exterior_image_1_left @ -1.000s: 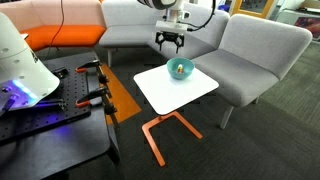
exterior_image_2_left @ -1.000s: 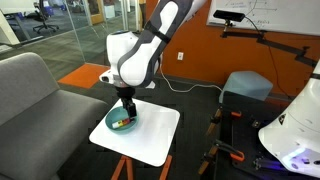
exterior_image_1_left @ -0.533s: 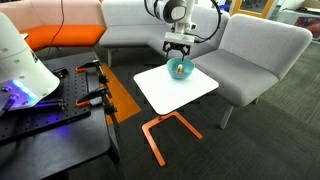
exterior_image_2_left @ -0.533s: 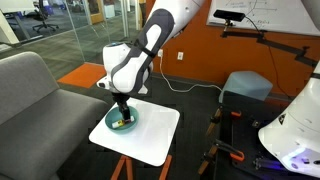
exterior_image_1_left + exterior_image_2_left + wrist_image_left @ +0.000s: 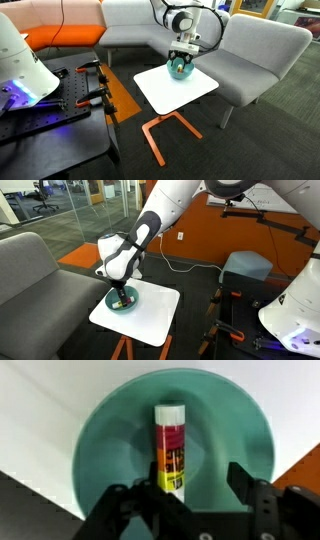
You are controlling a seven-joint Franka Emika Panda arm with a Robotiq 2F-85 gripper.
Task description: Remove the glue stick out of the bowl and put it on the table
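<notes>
The teal bowl (image 5: 110,440) fills the wrist view and sits on the white table (image 5: 170,90) near its far edge; it also shows in an exterior view (image 5: 113,302). The glue stick (image 5: 170,445), orange-red with a yellow band and a white cap, lies in the bowl's middle. My gripper (image 5: 185,485) is open and hangs right over the bowl, its fingers either side of the stick's near end, not closed on it. In both exterior views the gripper (image 5: 181,60) (image 5: 119,290) is low at the bowl's rim.
A grey sofa (image 5: 250,50) wraps round the table's far side. A black workbench (image 5: 60,110) with clamps stands beside the table. The table's orange frame (image 5: 165,130) stands on dark carpet.
The gripper has come down and across from above the table's far edge until it sits over the bowl. Bowl and glue stick have not moved.
</notes>
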